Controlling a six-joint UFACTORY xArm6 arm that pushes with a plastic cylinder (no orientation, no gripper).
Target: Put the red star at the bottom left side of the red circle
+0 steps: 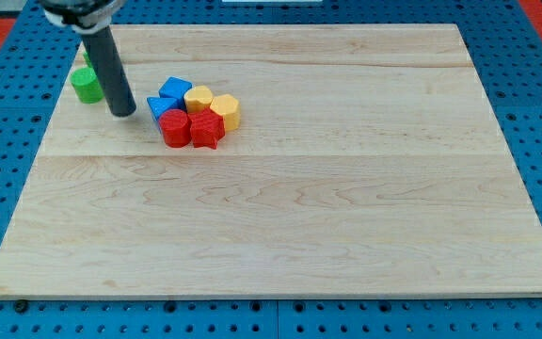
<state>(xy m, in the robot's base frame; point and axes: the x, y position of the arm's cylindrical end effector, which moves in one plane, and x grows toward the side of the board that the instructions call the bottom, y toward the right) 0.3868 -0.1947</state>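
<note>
The red star (206,130) lies in a tight cluster at the upper left of the wooden board (280,226). The red circle (173,126) touches it on the view's left. My tip (123,113) stands on the board to the left of the cluster, a short gap from the red circle and the blue blocks. The rod rises from it toward the view's top left.
In the cluster, two blue blocks (169,95) sit above the red circle, and two yellow blocks (199,98) (226,110) sit above and right of the red star. A green block (87,85) lies left of my rod near the board's left edge.
</note>
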